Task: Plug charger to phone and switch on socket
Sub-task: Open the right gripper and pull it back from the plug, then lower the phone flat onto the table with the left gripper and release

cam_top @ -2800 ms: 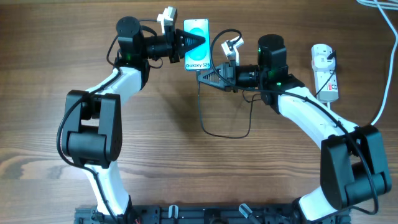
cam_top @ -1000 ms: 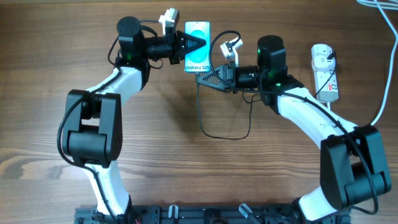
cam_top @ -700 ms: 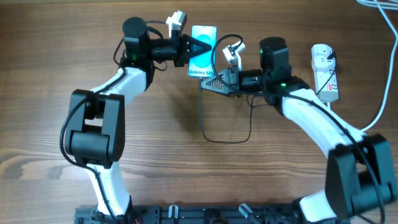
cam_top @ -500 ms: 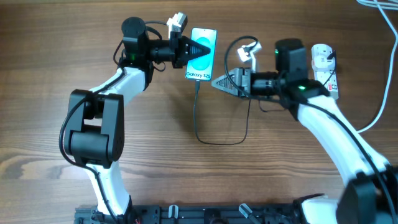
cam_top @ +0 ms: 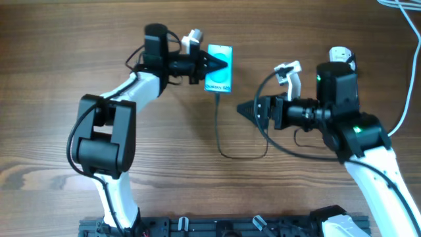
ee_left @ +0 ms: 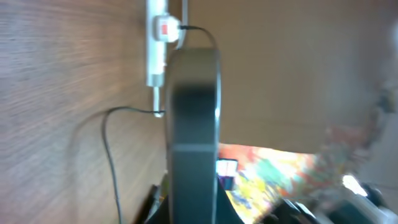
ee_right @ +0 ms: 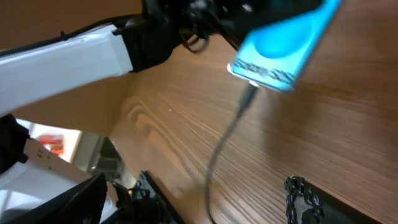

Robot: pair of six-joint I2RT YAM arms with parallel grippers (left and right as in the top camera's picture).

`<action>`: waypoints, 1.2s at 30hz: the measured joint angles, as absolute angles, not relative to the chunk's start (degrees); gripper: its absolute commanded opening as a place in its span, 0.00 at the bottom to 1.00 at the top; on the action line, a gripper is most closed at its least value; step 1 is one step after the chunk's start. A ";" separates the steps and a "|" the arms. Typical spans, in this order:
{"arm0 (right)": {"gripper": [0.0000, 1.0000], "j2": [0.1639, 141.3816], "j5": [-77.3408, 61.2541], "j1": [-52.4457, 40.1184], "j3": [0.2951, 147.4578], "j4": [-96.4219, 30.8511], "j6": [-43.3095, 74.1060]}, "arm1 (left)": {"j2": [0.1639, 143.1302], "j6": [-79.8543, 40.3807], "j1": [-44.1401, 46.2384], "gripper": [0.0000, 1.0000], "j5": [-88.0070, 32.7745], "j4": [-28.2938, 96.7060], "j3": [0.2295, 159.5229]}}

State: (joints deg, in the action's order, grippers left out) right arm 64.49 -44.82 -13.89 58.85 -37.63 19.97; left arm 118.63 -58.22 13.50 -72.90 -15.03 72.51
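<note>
The phone (cam_top: pixel 221 68), its blue screen lit, is held off the table at the back centre with my left gripper (cam_top: pixel 212 64) shut on it. In the left wrist view the phone (ee_left: pixel 193 118) shows edge-on between the fingers. The dark charger cable (cam_top: pixel 219 125) is plugged into the phone's lower end and loops over the table toward my right arm. In the right wrist view the plug (ee_right: pixel 249 94) sits in the phone (ee_right: pixel 283 46). My right gripper (cam_top: pixel 247 110) is open, empty, and apart from the phone. The white socket strip (cam_top: pixel 340 52) is mostly hidden behind my right arm.
A white mains lead (cam_top: pixel 411 72) runs along the table's right edge. In the left wrist view the socket strip (ee_left: pixel 157 50) shows a red switch (ee_left: pixel 163 28). The black arm-base rail (cam_top: pixel 217 227) lines the front edge.
My right gripper opened, let go of the charger plug and drew back to the right and front. The left gripper carried the phone a little to the right, cable still attached.
</note>
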 measured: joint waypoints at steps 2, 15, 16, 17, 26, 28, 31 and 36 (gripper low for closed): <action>0.94 63.22 -43.99 -13.89 58.85 -38.54 19.16 | 118.63 -54.24 15.09 0.04 -69.21 -10.92 72.51; 0.95 59.37 -40.66 -13.89 58.85 -42.89 16.38 | 118.63 -33.23 20.73 0.04 -48.82 5.26 72.49; 0.94 59.37 -40.62 -13.89 58.85 -42.96 16.34 | 118.63 -32.16 21.10 0.04 -47.53 6.09 72.49; 0.94 59.37 -40.62 -13.89 58.85 -43.13 16.34 | 118.63 -31.38 21.37 0.04 -46.48 6.70 72.49; 0.94 59.37 -40.60 -13.89 58.85 -43.72 16.34 | 121.08 -27.68 22.13 0.04 -42.54 7.73 72.51; 0.94 59.37 -40.56 -13.89 58.85 -43.72 16.34 | 122.65 -27.66 22.13 0.04 -42.22 7.75 72.51; 0.94 59.37 -40.42 -13.89 58.85 -43.72 16.34 | 123.72 -27.73 22.06 0.04 -42.57 7.77 72.49; 0.94 59.35 -40.40 -13.89 58.85 -43.86 16.34 | 123.70 -27.70 22.06 0.15 -42.48 7.75 72.51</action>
